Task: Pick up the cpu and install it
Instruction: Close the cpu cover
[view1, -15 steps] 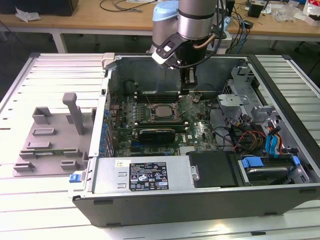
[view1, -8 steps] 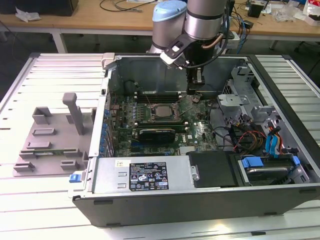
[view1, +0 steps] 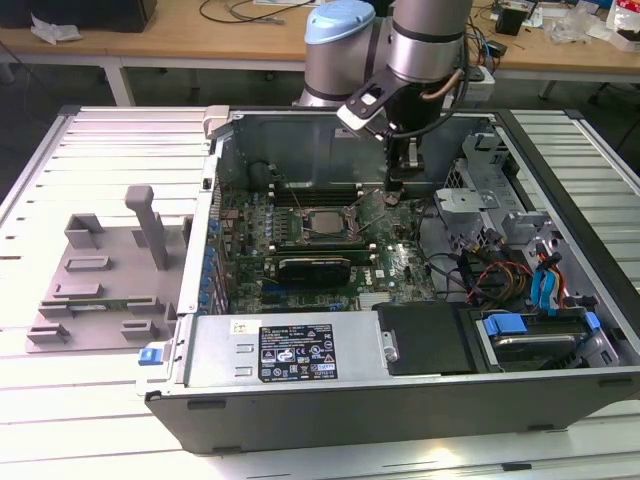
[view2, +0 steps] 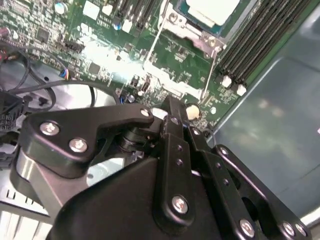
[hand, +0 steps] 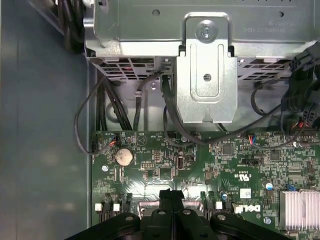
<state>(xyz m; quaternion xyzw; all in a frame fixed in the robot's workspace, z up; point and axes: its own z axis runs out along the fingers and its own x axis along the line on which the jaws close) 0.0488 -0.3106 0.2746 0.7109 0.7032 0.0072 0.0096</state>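
The cpu (view1: 313, 222), a small square chip with a pale metal top, lies flat in its socket on the green motherboard inside the open computer case (view1: 400, 420). In the second wrist view the cpu (view2: 212, 9) sits beyond the metal socket frame (view2: 186, 31) and a thin wire lever (view2: 211, 70). My gripper (view1: 398, 187) hangs low over the board, just to the exterior view's right of the socket. Its black fingers are shut together in both wrist views, gripper (view2: 172, 106) and gripper (hand: 172, 194), with nothing seen between them.
A long black card (view1: 315, 267) lies in front of the socket. Memory slots (view2: 255, 45) run beside it. A metal drive cage (hand: 207, 75) and loose cables (view1: 490, 275) crowd the exterior view's right. A grey fixture (view1: 100, 280) stands outside the case at the left.
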